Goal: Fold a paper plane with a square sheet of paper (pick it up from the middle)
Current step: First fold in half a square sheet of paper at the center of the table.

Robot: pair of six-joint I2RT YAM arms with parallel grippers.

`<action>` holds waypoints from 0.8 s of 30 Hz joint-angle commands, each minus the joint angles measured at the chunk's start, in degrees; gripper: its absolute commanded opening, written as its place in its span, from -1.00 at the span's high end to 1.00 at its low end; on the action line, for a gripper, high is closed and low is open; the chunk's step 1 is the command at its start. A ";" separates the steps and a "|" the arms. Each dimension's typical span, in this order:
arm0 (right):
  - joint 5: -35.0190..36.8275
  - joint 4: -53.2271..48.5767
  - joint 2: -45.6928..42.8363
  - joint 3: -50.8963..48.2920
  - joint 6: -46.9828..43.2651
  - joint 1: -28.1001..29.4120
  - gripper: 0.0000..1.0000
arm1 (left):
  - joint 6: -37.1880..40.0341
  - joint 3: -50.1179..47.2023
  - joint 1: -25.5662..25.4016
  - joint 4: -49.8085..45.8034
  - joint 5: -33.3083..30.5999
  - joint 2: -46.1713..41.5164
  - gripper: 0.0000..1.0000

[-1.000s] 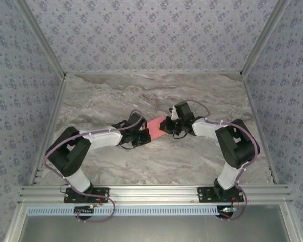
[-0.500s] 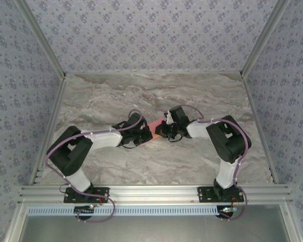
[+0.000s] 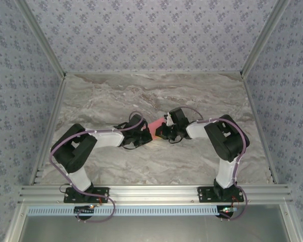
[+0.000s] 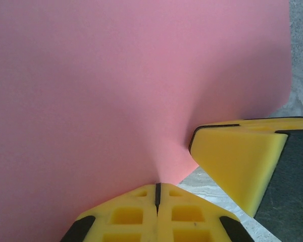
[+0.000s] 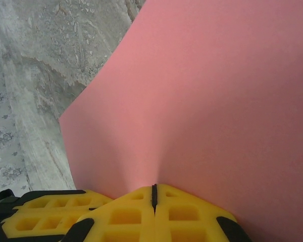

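The square sheet of paper (image 3: 155,124) is salmon-pink and hangs pinched between the two grippers near the table's middle. In the left wrist view the sheet of paper (image 4: 116,91) rises from the closed yellow jaws of my left gripper (image 4: 157,187), which is shut on its edge. The right gripper's yellow finger (image 4: 237,161) shows at the right there. In the right wrist view the sheet of paper (image 5: 207,101) bends upward from my right gripper (image 5: 153,189), shut on another edge. The two grippers (image 3: 146,132) (image 3: 160,131) stand very close together. No paper plane is in view.
The marble-patterned table (image 3: 151,96) is bordered by patterned walls (image 3: 151,30) at the back and sides. An aluminium rail (image 3: 151,194) runs along the near edge where both arm bases are bolted. Bare tabletop (image 5: 45,60) lies left of the sheet.
The right gripper has moved left toward the left gripper, and its arm has folded in. Less of the pink sheet shows between them, and the sheet has buckled.
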 commanded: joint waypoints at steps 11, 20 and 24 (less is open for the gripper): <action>-2.41 0.26 -0.19 -0.54 -2.65 0.60 1.00 | -0.66 0.17 -0.08 -1.70 -1.15 2.04 1.00; 1.22 -3.72 1.60 -0.65 -4.04 -1.03 1.00 | -1.04 1.36 -0.10 -6.09 -1.93 2.79 1.00; 3.20 -6.02 0.05 -2.22 -7.55 -6.14 1.00 | -1.56 1.58 0.07 -8.80 -1.58 3.10 1.00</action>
